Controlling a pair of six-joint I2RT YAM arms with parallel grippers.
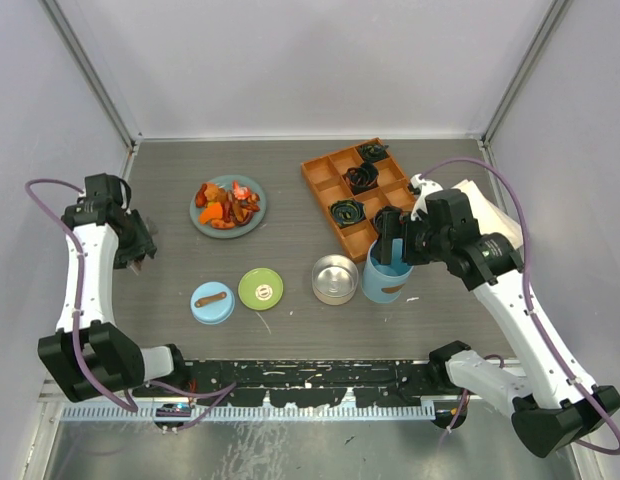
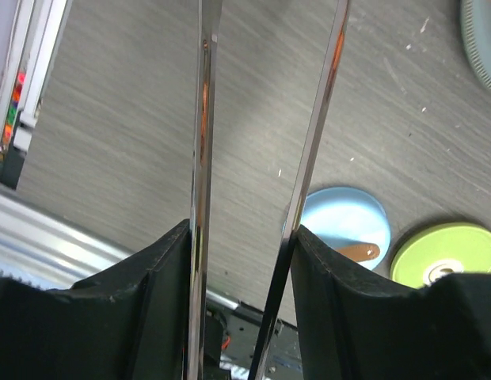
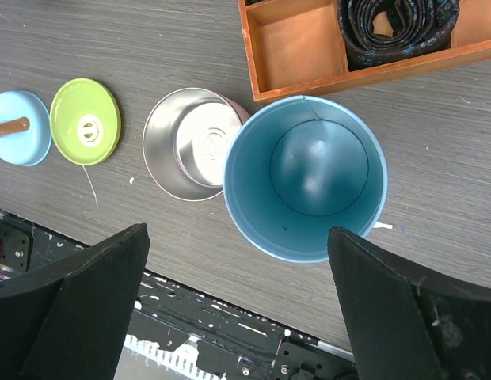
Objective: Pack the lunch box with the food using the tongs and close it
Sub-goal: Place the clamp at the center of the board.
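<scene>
Currently your left jaws are pinching the tongs (image 2: 203,158). In the left wrist view the two slim metal arms run straight out from between the black fingers, one against each finger, with a strip of bare desk (image 1: 170,170) showing between them. From the top camera the tongs' thin tips can be made out below the left fingers; you see the left arm held over the left side of the desk, well apart from the food.

Your right jaws are spread wide. They hang over the light-blue cylinder (image 3: 305,178), which stands upright and uncovered, its bare blue floor showing between the two fingers in the right wrist view. The shallow steel tin (image 3: 190,142) sits just beside the cylinder on its left, also uncovered, with its shiny floor in view. You cannot tell whether the two rims touch.

Further left lie the green lid (image 1: 260,288) and then the blue lid (image 1: 212,302) with its brown handle facing up. Both are flat on the desk and apart from each other.

The food (image 1: 228,203), chunks in orange, red and dark brown, is piled on the teal plate (image 1: 250,226) toward the back of the desk. Behind the cylinder stands the orange tray (image 1: 325,175), with black coils (image 1: 362,178) in some of its compartments.
</scene>
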